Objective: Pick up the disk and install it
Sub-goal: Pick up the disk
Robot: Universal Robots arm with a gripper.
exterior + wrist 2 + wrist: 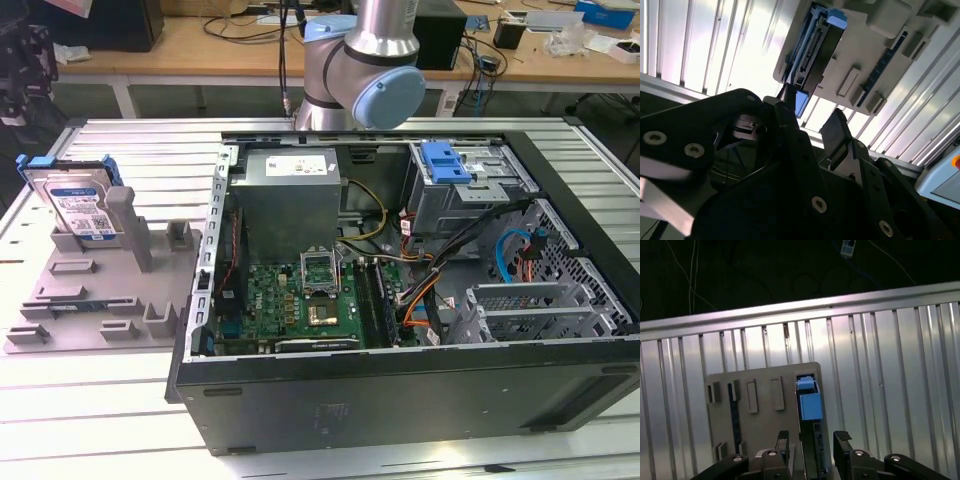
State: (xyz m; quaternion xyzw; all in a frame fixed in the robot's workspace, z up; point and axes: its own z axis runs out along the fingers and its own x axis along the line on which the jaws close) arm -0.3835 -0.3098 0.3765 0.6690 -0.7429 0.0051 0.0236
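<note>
Gripper [813, 437] spread and empty — it should straddle the standing disk [809, 404] squarely, aligned with its flat faces, before clamping.

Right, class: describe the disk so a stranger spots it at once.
At the exterior view's left of the open computer case lies a grey holder plate. The disk stands there: silver, blue frame, white and blue label, among plain grey blocks.
</note>
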